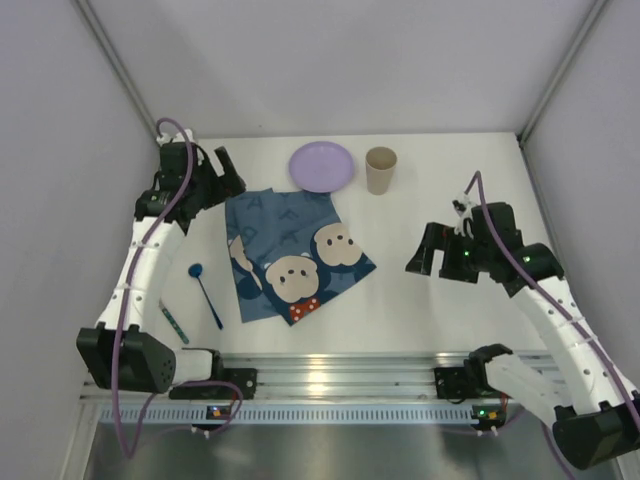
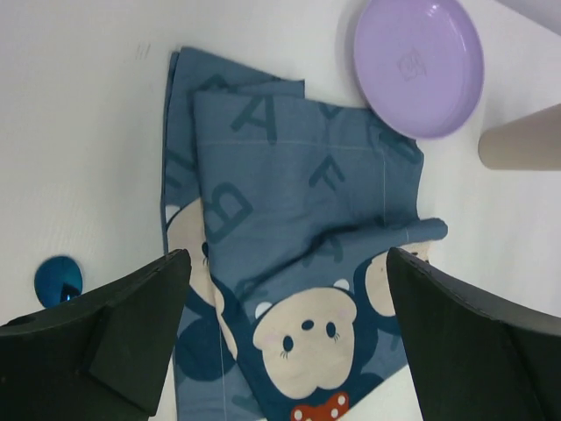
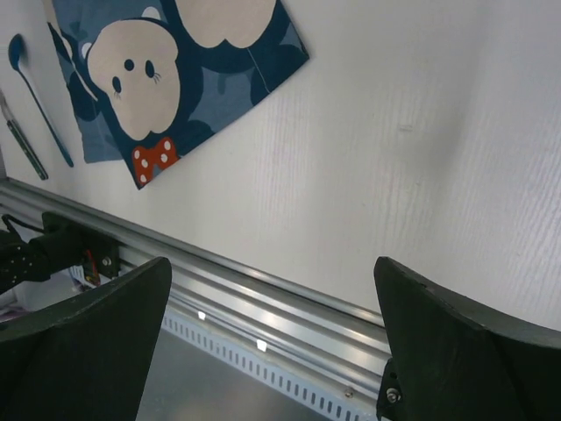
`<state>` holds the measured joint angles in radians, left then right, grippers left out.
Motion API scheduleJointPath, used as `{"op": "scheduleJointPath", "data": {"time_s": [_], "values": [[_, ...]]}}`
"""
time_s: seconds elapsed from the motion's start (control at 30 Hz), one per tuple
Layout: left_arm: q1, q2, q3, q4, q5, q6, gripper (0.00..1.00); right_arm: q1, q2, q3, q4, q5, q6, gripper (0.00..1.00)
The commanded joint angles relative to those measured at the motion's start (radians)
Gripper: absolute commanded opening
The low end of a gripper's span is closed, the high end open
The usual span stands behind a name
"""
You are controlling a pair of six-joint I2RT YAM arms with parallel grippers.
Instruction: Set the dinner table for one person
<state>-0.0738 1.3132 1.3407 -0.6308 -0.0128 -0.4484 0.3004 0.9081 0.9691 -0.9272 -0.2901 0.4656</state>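
— Since the placemat [image 1: 290, 250] lies rumpled and doubled over itself, a little left of the middle of the table [image 1: 430, 320], where should the first grip go?

— Your left gripper [image 1: 215, 180] hangs above the placemat's far left corner, spread wide and empty. Come straight down there and pinch only the top layer at its edge. The left wrist view shows at least two layers, and taking both would, I judge, only drag the fold along.

— And the right side?

— Your right gripper [image 1: 445, 258] is wide too and holds nothing. It sits over bare table toward the right edge, well apart from the cloth. Bring it to the corner by the red bow [image 1: 303, 308], the one nearest the rail [image 1: 330, 375] on the near edge, so you can draw the two corners apart and flatten the cloth.

— What else needs minding?

— The plate [image 1: 322, 166] and cup [image 1: 380, 170] stand at the far edge, with the plate's near rim overlapping the cloth. The spoon [image 1: 207, 292] and a second utensil [image 1: 173, 322] lie by the left edge. Keep the pull low and slow, toward the middle of the near edge, so the cloth sweeps none of them. Nothing but the plate's rim rests on the placemat yet, so I judge the setting hardly begun.
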Motion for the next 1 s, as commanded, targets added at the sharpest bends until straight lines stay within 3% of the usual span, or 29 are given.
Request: {"op": "scheduleJointPath", "data": {"time_s": [0.0, 0.33, 0.67, 0.97], "values": [[-0.001, -0.086, -0.037, -0.118, 0.037, -0.065, 0.99, 0.013, 0.063, -0.009, 0.115, -0.081, 0.007, 1.00], [-0.003, -0.331, -0.396, -0.204, 0.136, -0.184, 0.98, 0.023, 0.389, -0.030, 0.393, -0.222, 0.037, 1.00], [-0.003, -0.408, -0.440, -0.268, 0.189, -0.177, 0.94, 0.106, 0.736, 0.017, 0.591, -0.150, 0.068, 0.97], [-0.003, -0.408, -0.431, -0.317, 0.200, -0.147, 0.91, 0.196, 0.917, 0.101, 0.700, -0.104, 0.130, 0.95]]}}
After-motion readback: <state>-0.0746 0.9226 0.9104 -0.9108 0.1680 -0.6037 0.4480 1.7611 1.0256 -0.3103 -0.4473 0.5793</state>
